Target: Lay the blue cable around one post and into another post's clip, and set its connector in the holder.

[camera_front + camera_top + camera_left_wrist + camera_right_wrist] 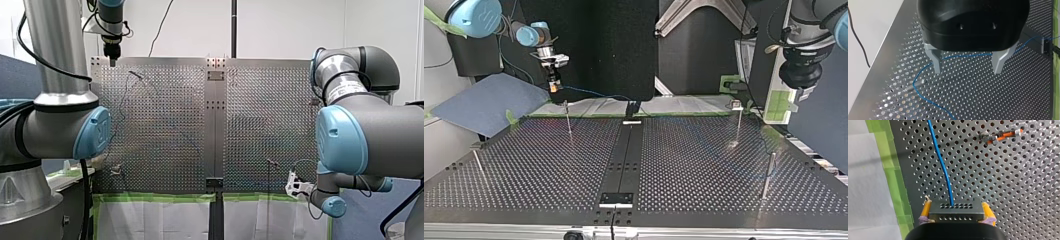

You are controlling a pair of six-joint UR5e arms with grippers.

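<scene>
**While my right gripper (956,207) clamps the dark grey rectangular connector (956,214), my left gripper (968,71) hangs open**

*Front view.* As seen from behind the arms, the silver perforated metal table (165,130) fills the middle. My left gripper is high over its far left corner. My right gripper is low at its near right edge. The state of either pair of jaws cannot be told from here.

*Top view.* Where the sides are crossed, my right gripper stands at the view's left, above the table's far edge, with the connector in its grasp. The thin blue cable (596,93) leaves it in the air and runs toward the middle of that edge, where its course is lost. My left gripper hangs high at the view's right, well apart from the cable.

*Left wrist view.* The two metal fingers (937,62) stand wide apart with nothing between them. Under them the blue cable crosses the table and bends just beside a bare metal post (916,85). Whether it touches the post cannot be told.

*Right wrist view.* The yellow pads (926,210) press on both sides of the connector. The blue cable leaves the connector's holed face and runs ahead over the table. A post with an orange clip (1000,135) stands ahead to one side, apart from the cable. A strip of green tape (890,175) borders the table beside the gripper.
</scene>
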